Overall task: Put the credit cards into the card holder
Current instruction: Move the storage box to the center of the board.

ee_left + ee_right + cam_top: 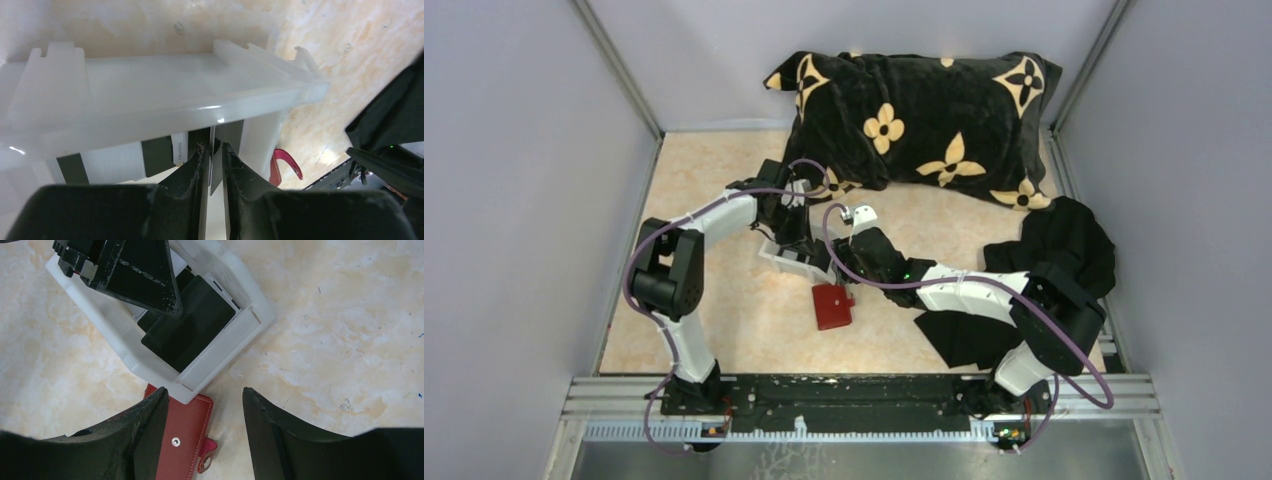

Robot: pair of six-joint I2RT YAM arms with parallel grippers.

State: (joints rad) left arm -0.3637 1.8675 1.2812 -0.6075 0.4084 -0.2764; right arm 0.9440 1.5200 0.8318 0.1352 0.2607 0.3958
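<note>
At the white tray [260, 315] on the marbled table [340, 340], my left gripper [212, 147] reaches down among the credit cards [192, 327]. They sit stacked and leaning inside the tray, a black card [200, 320] uppermost and paler ones beneath it. Seen from the left wrist, my fingers [195, 165] stand at a narrow slit with the thin edge of one card in it. I cannot tell whether they press it or only flank it.

My right gripper [205, 390] hangs partly open and empty above the tray's near corner and the card holder [182, 435]. That red snap-button case lies flat on the table, its far end against or just under the tray's rim. Whether its pockets are exposed I cannot tell.

I judge the cards light, stiff and slick. A card lying flat offers nothing to bite, so the hold belongs across its thickness, near the middle of a raised edge, where it is least likely to swivel or slide out. The holder looks soft and light enough to skid when a card is pushed in. I expect to steady it with my free hand.
</note>
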